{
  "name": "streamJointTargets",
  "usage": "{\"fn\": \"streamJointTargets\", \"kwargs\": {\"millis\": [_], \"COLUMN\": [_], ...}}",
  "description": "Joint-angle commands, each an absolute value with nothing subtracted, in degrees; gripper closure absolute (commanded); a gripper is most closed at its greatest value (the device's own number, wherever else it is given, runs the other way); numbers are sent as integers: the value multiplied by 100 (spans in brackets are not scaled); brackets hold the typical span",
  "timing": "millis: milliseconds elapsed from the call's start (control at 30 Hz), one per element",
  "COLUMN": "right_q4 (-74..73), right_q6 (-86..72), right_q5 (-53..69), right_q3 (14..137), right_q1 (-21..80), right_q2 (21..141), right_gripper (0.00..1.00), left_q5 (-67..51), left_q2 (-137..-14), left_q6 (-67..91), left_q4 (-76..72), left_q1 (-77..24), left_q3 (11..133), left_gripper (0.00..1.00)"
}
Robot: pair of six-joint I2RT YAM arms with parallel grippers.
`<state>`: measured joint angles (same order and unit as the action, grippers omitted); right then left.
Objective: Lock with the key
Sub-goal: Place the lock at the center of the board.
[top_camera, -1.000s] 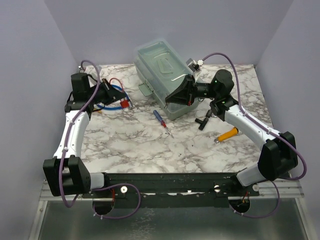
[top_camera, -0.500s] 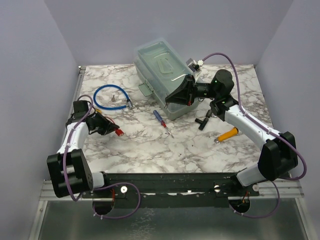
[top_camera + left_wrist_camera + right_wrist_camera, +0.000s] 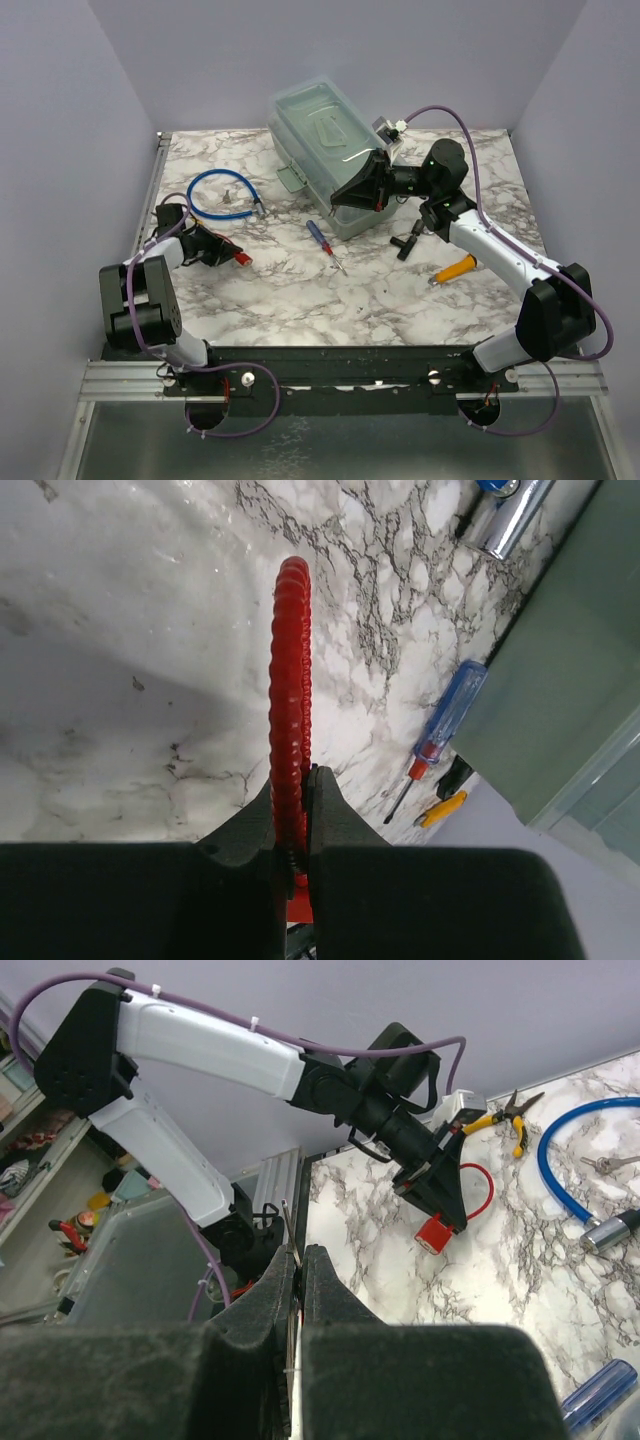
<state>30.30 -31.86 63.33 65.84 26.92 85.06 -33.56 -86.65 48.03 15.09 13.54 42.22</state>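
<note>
plainly, the left fingers (image 3: pixel 240 832) pinch a ribbed red cord (image 3: pixel 291 660); right fingers (image 3: pixel 250 1305) clamp a thin metal sliver (image 3: pixel 285 1225).

On your marble table (image 3: pixel 300 290), a clear plastic box (image 3: pixel 318 128) sits at 12 o'clock and a blue cable loop (image 3: pixel 222 172) lies at 10 o'clock. Near the centre you have a blue-and-red screwdriver (image 3: pixel 320 237), just off the box's 6 o'clock side. A small black T-shaped piece (image 3: pixel 407 243) lies at 3 o'clock, with an orange-yellow tool handle (image 3: pixel 456 268) near it at 4 o'clock.
</note>
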Motion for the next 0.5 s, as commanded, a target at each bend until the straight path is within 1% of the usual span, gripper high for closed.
{"fn": "streamJointTargets", "kwargs": {"millis": [0, 67, 133, 267, 300, 400, 467], "right_q4": [3100, 3123, 3137, 3147, 3146, 3140, 3125], "right_q6": [-3145, -3163, -3179, -3182, -3175, -3160, -3144], "right_q5": [6414, 6410, 6407, 6430, 6428, 6430, 6431], "right_q3": [6631, 6626, 6623, 6682, 6696, 6706, 6702], "right_q1": [2718, 2722, 2718, 2724, 2719, 2716, 2722], "right_q2": [8449, 8471, 8492, 8533, 8538, 8542, 8532], "right_gripper": [100, 100, 100, 100, 100, 100, 100], "left_q5": [-3577, -3643, -3758, -3788, -3769, -3702, -3558], "left_q2": [-8994, -9125, -9276, -9315, -9302, -9190, -9018], "left_q6": [4952, 5004, 5058, 4971, 4921, 4732, 4550], "left_q4": [993, 881, 836, 1021, 1145, 1580, 1909], "left_q1": [1344, 1337, 1319, 1318, 1318, 1344, 1384], "left_q3": [4439, 4494, 4561, 4654, 4665, 4685, 4681], "left_gripper": [97, 91, 82, 62, 54, 45, 41]}}
